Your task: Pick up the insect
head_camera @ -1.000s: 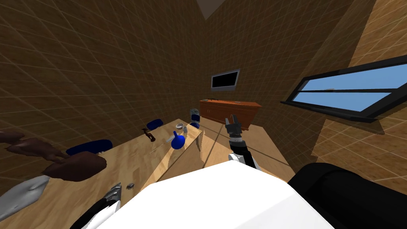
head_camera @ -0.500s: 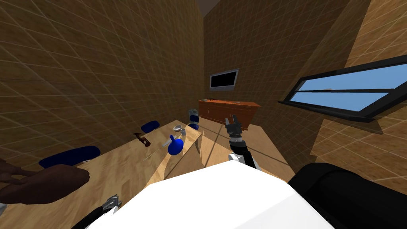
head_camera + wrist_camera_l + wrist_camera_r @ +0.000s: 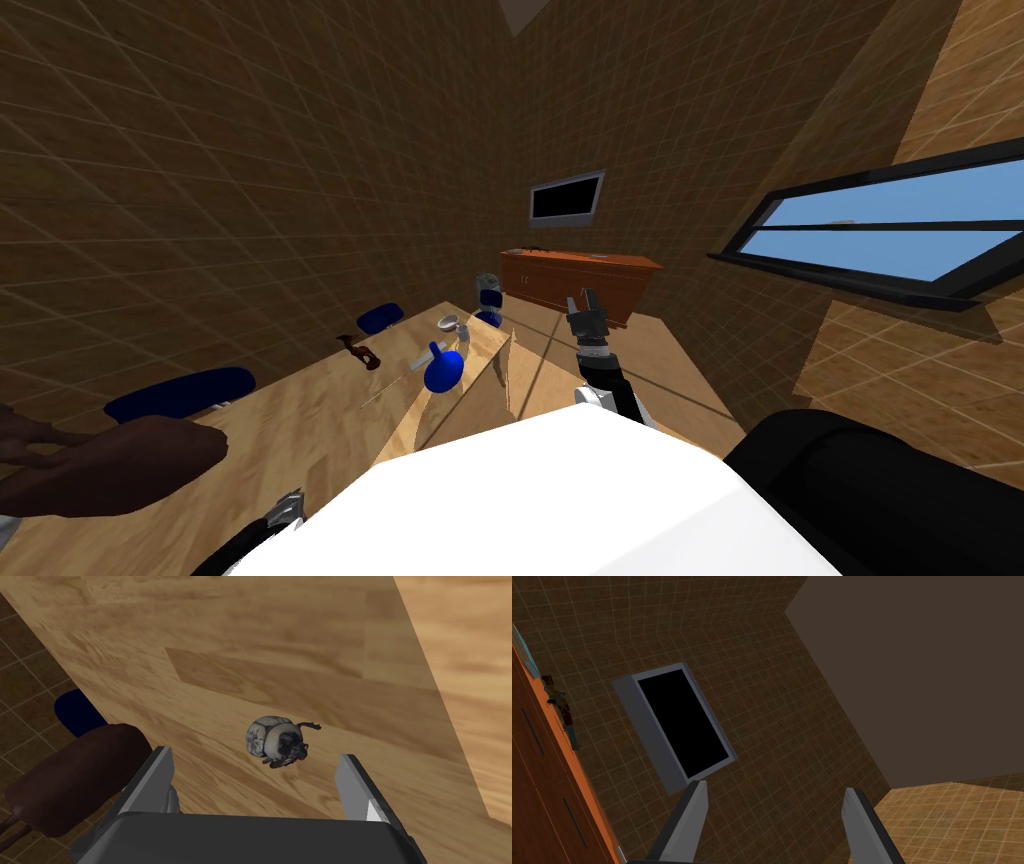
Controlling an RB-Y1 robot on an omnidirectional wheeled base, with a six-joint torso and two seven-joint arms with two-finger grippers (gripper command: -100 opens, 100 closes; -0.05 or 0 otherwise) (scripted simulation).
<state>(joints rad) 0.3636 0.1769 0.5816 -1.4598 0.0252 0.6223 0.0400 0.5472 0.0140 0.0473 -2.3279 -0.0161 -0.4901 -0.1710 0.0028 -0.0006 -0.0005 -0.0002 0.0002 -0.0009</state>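
Left wrist view: looks down along the left gripper [image 3: 256,755] onto a wooden table [image 3: 300,651].
Brown shape [image 3: 75,776]: dark and padded, perhaps a chair; beside one finger, off the table edge, and clear of the grasp.
Left gripper: fingers spread wide, nothing held; in the head view, low in the lower left of the frame at the near table edge.
Insect [image 3: 275,741]: pale, rounded beetle with a dark head, lying on the table just beyond the fingertips; inside the gap, a little nearer the finger away from the brown shape; touching neither finger.
Long axis: roughly across the gap, rump toward the brown-shape side, head and one outstretched leg toward the other finger.
Height above table: cannot tell.
Next move, as a judgement: a short push straight ahead and down so the blades flank the body, then closing; likely contact on rump and head, so a rounded shell may squirt out forward.
Right gripper [image 3: 584,296]: centre of the head view, raised over the floor; fingers apart, empty, well apart from the insect.
Nearer arm: the left, by far.
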